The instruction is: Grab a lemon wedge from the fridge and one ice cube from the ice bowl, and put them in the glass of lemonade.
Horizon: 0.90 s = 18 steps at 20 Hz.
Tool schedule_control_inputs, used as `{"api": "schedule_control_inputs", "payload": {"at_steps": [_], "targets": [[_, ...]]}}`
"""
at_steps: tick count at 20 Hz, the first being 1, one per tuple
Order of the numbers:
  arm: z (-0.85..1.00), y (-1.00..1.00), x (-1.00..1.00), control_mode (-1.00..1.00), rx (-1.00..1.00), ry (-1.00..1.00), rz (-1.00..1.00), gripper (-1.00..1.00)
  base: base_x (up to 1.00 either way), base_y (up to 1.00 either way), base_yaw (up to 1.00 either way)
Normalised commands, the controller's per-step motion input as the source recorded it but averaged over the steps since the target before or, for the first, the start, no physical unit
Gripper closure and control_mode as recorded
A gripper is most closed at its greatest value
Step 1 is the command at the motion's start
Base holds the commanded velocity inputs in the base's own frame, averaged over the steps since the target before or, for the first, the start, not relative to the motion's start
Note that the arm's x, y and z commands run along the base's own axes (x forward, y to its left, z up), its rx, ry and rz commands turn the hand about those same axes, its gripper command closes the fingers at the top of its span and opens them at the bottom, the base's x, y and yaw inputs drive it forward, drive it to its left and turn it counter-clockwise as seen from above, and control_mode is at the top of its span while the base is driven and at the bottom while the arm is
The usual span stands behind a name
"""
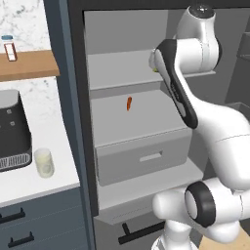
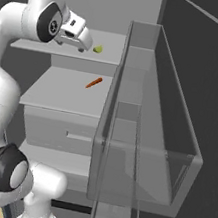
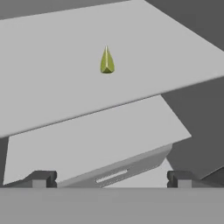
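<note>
Lemon wedge (image 3: 106, 61) lies on fridge (image 1: 73, 122) shelf, unlabelled.

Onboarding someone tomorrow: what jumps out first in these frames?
The white arm reaching into the open fridge, its open pincer at the upper shelf, just short of the tiny yellow-green lemon wedge lying alone there. One shelf down lies a small orange-red stick, above the closed drawer. Left of the fridge, the glass of lemonade stands on the white counter beside a dark coffee machine.

Yellow-green lemon wedge (image 3: 107, 61) lies on open fridge's (image 1: 73, 122) upper shelf; glass of lemonade (image 1: 44, 162) upright
</note>
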Motion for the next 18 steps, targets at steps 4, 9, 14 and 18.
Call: {"api": "schedule_control_inputs", "payload": {"at_steps": [4, 9, 14, 18], "targets": [[0.00, -0.03, 0.14, -1.00, 0.00, 0.00, 0.00, -1.00, 0.00, 0.00, 0.00], [-0.23, -0.23, 0.40, -1.00, 0.00, 0.09, 0.00, -1.00, 0.00, 0.00, 0.00], [-0.01, -0.18, 0.33, -1.00, 0.00, 0.17, 0.02, -1.00, 0.00, 0.00, 0.00], [0.00, -0.07, 0.38, -1.00, 0.00, 0.21, 0.08, -1.00, 0.00, 0.00, 0.00]]}}
